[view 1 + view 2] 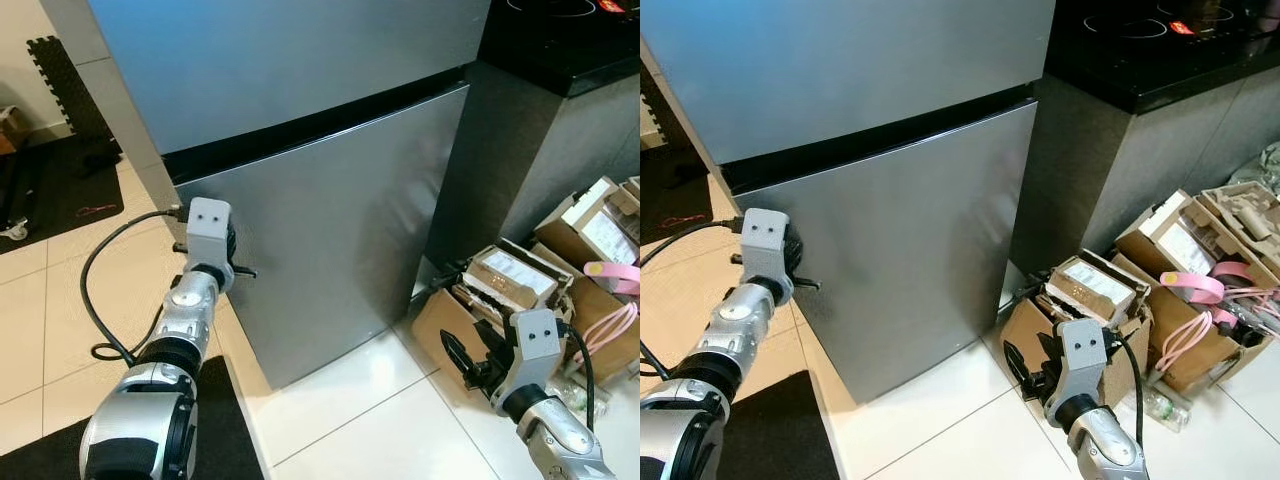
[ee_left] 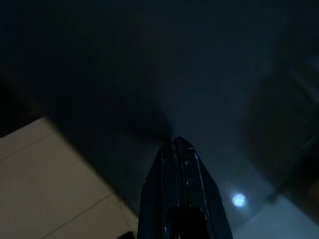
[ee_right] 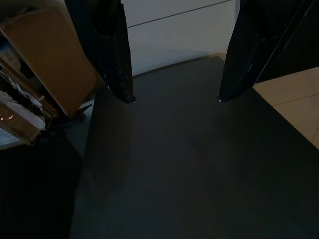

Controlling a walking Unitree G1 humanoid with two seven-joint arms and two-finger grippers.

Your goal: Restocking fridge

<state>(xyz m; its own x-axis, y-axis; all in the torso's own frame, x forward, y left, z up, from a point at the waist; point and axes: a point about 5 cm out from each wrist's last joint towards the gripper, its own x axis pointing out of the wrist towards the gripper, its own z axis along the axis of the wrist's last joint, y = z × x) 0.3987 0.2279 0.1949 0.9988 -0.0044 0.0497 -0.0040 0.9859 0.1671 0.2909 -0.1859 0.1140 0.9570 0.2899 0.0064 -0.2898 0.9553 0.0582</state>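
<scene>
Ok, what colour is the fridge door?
Silver-grey, brushed metal look, on the fridge door with a black gap above it; clearest in the left eye view.

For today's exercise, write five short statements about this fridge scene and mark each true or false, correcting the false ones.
1. The fridge has its lower door shut. True.
2. The left gripper is down by the cardboard boxes. False: it is at the left edge of the fridge's lower door; the right gripper is near the boxes.
3. The right gripper's fingers are spread apart. True.
4. The left gripper's fingers are wide open. False: the left wrist view shows them pressed together.
5. The cardboard boxes sit on the black countertop. False: they are on the floor to the fridge's right.
</scene>
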